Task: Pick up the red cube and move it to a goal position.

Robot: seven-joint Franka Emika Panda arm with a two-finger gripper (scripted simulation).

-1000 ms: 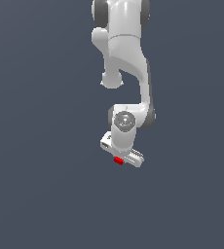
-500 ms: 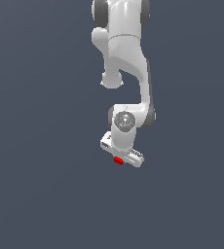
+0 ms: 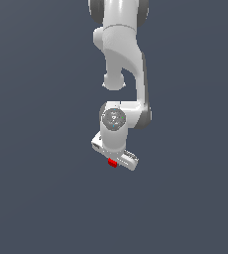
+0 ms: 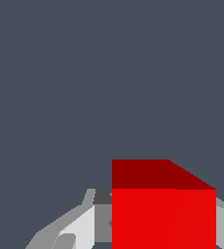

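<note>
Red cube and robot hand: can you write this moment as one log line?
arm: one Panda | gripper: shut on red cube | cube: between fingers | goal: not visible

The background [image 3: 31, 198] is a uniform dark slate-grey field in both views. No wall, floor edge or furniture is distinguishable; faint tonal gradients may indicate diffuse lighting, though this is uncertain

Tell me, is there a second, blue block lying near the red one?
No. Only the red cube shows, right at the gripper.
</note>
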